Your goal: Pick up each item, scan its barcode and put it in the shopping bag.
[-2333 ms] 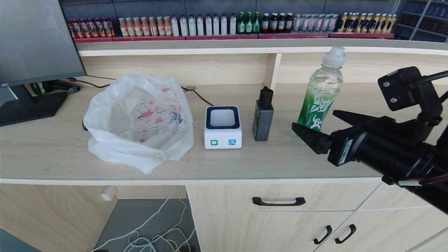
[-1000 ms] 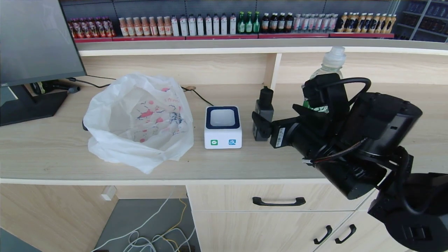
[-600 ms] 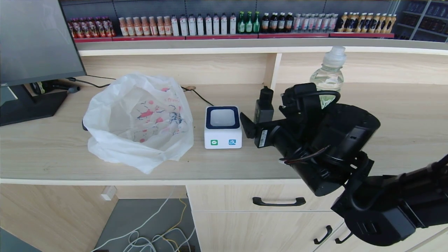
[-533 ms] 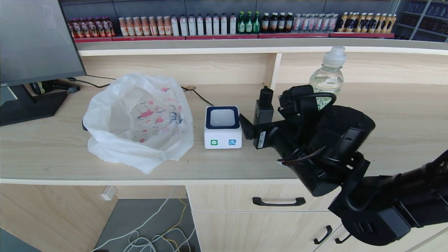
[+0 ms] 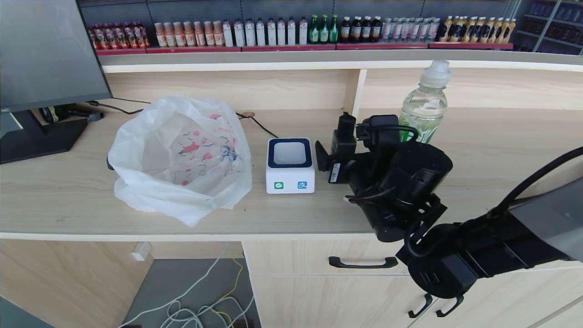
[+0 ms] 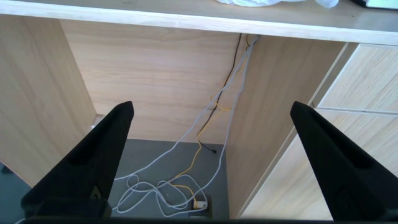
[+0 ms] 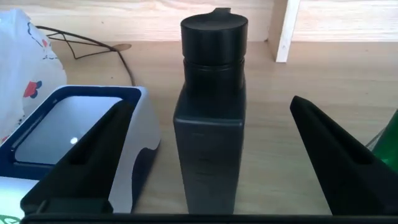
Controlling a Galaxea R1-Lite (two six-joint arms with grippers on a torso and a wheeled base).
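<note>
Inside our wide-spread right pincer (image 7: 211, 107), an upright dark grey rectangular black-capped bottle (image 7: 210, 146) on the wooden surface (image 7: 323, 78).

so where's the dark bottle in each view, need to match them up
head view: dark bottle stands on the counter, just right of the white scanner.
right wrist view: upright in the centre, scanner beside it.
left wrist view: aimed under the counter at cables.
shared landmark: the scanner.

scanner (image 5: 290, 166): white box, window up
black bottle (image 5: 345, 136): upright, just beside scanner
clear bottle (image 5: 426, 107): upright, green label
bag (image 5: 180, 155): white, open
</note>
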